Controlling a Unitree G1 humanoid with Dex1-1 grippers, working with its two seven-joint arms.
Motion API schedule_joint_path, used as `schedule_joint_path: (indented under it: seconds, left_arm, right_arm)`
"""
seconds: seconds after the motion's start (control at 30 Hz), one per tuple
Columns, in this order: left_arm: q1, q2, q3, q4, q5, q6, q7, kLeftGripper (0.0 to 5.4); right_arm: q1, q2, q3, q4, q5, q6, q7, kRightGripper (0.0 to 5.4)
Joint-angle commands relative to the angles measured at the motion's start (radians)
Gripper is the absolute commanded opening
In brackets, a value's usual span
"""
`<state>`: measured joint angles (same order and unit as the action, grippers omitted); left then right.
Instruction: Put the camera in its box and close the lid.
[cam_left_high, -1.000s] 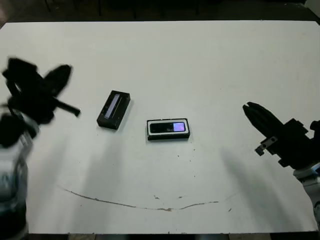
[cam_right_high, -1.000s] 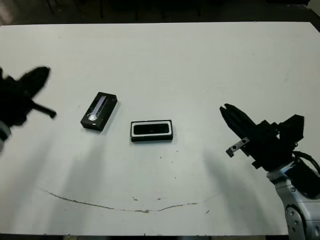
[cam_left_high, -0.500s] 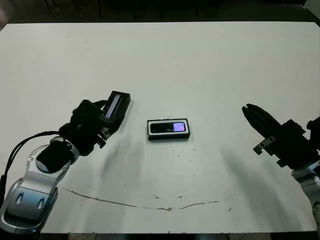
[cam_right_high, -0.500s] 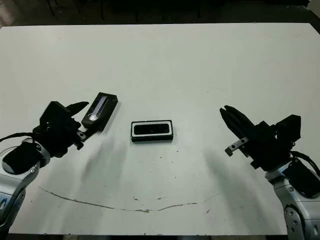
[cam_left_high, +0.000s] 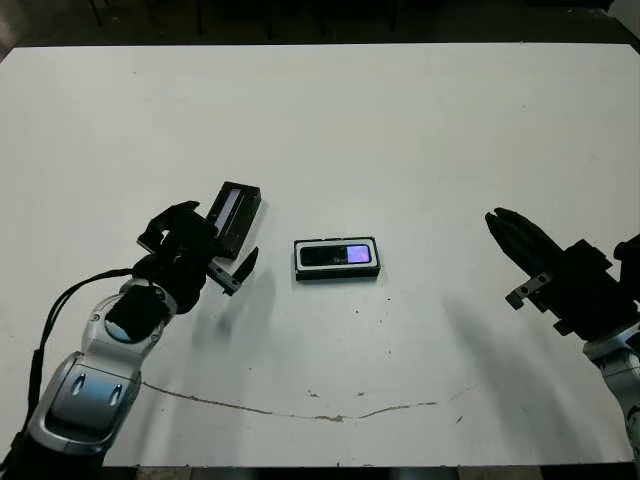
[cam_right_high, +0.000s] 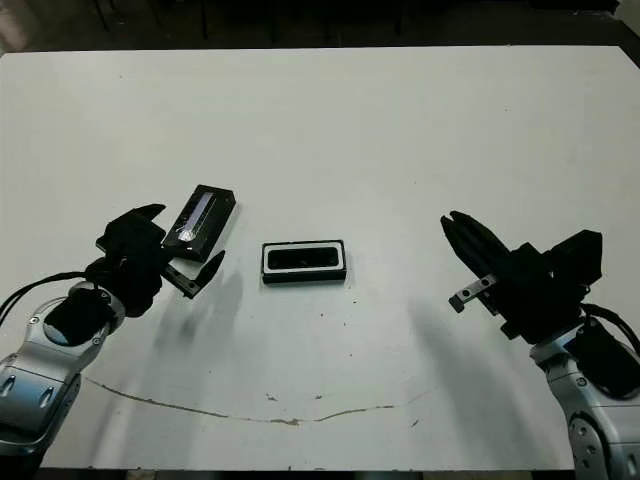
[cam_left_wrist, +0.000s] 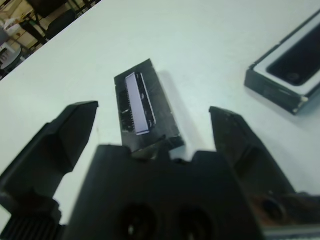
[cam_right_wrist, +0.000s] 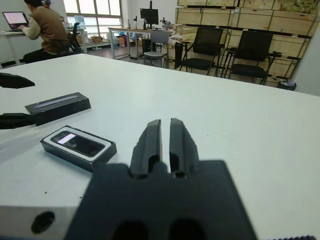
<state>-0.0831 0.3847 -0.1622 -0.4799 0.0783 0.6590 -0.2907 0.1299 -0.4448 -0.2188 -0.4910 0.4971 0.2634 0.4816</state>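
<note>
Camera (cam_left_high: 338, 254), slim black with purple-blue screen, lies in white-lined black tray (cam_left_high: 337, 271) mid-table. Left gripper (cam_left_high: 212, 252) spread wide about near end of black silver-striped lid (cam_left_high: 232, 210), left of tray. Right gripper (cam_right_wrist: 165, 141) pinched, empty. Risk: skewed closure twists lid

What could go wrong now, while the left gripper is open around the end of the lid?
1. The lid lies at an angle, so the fingers of the left gripper may push or twist it instead of gripping it.
2. The box, already holding the camera, sits close by; a sliding lid might hit it.
</note>
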Motion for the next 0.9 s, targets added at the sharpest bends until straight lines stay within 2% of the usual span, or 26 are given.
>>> schedule_joint_path:
  seconds: [0.03,0.2,0.37,0.7,0.9]
  left_arm:
    - [0.009,-0.024,0.016,0.007,-0.003,0.022,0.017,5.39]
    - [0.005,-0.070,0.057,0.010,-0.042,0.040,0.028,5.39]
    - [-0.010,-0.070,0.063,0.019,-0.058,0.072,0.014,5.39]
    - [-0.025,-0.072,0.067,0.069,-0.040,0.062,0.033,5.39]
    - [-0.047,-0.086,0.091,0.129,-0.065,0.052,0.029,5.39]
  right_arm:
    - [0.016,0.000,0.002,0.008,0.000,0.016,0.004,0.00]
    - [0.018,-0.004,0.002,0.005,-0.002,0.013,0.008,0.00]
    - [0.018,0.002,0.006,0.016,-0.012,-0.001,0.013,0.00]
    - [0.021,0.011,0.006,0.021,-0.009,-0.021,0.028,0.00]
    - [0.028,-0.002,0.003,-0.007,-0.005,0.010,0.015,0.00]
